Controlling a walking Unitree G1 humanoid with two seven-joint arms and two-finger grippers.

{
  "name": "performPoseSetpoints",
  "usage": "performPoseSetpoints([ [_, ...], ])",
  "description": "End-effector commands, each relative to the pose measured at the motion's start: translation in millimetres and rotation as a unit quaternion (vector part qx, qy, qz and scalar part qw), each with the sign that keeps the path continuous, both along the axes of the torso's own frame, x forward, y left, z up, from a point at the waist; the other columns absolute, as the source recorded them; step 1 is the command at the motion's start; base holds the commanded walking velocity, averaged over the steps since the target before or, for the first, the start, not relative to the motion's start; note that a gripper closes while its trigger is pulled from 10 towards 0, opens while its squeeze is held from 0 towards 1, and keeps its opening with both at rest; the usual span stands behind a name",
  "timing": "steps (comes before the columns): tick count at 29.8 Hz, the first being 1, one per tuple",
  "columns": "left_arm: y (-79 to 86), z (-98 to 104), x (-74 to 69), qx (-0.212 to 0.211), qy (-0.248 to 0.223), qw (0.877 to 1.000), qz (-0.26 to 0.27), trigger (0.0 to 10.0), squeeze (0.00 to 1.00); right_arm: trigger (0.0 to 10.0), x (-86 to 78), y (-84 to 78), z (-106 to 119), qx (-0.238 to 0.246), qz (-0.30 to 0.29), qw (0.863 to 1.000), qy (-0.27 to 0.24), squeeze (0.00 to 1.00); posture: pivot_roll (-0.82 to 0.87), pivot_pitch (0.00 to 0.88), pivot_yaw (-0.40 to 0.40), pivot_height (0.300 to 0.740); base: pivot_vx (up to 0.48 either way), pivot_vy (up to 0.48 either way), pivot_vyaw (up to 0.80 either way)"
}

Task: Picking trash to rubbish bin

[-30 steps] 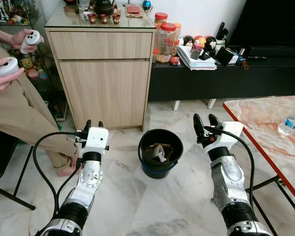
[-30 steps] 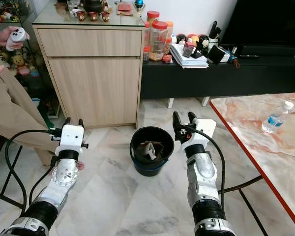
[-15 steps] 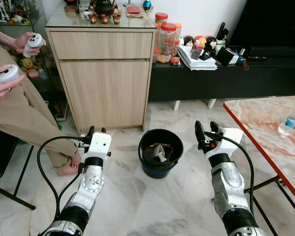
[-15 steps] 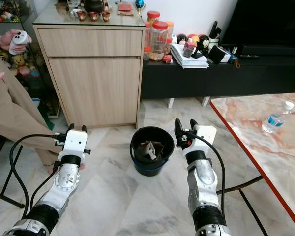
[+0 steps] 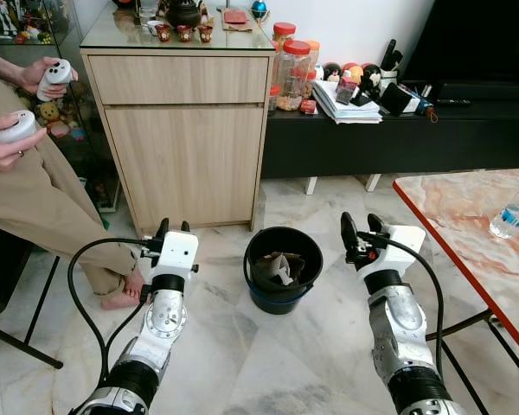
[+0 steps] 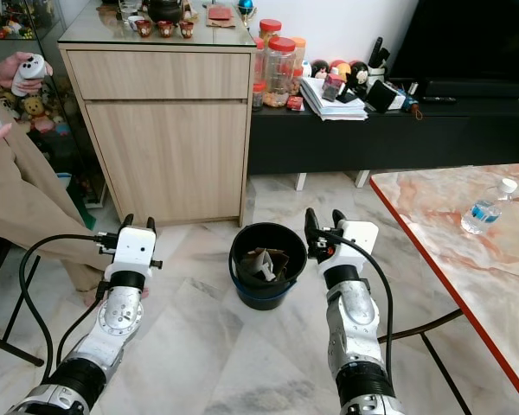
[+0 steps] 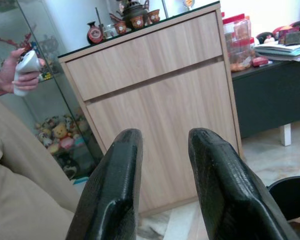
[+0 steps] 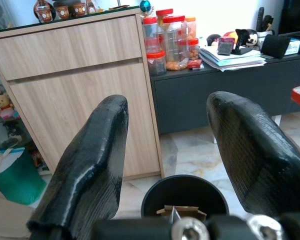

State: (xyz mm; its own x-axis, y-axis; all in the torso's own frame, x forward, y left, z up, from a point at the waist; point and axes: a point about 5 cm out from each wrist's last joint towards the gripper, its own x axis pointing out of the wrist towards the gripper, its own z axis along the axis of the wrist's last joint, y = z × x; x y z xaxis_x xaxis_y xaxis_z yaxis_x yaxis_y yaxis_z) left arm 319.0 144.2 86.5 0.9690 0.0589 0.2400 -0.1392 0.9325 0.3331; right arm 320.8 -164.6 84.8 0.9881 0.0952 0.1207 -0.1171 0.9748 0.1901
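The left claw (image 5: 172, 228) and right claw (image 5: 360, 227) are raised on either side of the rubbish bin (image 5: 283, 267), fingers parted, nothing gripped; crumpled trash (image 5: 279, 269) is seen lying inside the bin on the marble floor (image 5: 242, 363); a plastic bottle (image 5: 510, 216) is noted on the table (image 5: 476, 242), well apart from the right claw; beyond, a wooden cabinet (image 5: 182, 130) and a standing person (image 5: 26, 173) with controllers are recorded. Risk judged: the bin could be knocked by either arm in turning; the bottle may roll if nudged.
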Motion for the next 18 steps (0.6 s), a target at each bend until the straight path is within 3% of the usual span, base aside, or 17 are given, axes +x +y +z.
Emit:
performPoseSetpoints([
  [1, -3.1, 3.2, 1.0, -0.002, -0.006, 1.000, -0.001, 10.0, 0.00, 10.0, 2.4, -0.8, 6.5, -0.001, -0.001, 1.000, -0.010, 0.00, 0.11, 0.000, -0.115, 0.740, 0.000, 0.000, -0.80],
  [18, 2.6, 9.1, 4.4, -0.006, -0.012, 1.000, 0.012, 10.0, 0.00, 10.0, 3.8, 3.8, 7.8, -0.005, 0.003, 1.000, -0.008, 0.00, 0.10, 0.000, -0.118, 0.740, 0.000, 0.000, -0.80],
])
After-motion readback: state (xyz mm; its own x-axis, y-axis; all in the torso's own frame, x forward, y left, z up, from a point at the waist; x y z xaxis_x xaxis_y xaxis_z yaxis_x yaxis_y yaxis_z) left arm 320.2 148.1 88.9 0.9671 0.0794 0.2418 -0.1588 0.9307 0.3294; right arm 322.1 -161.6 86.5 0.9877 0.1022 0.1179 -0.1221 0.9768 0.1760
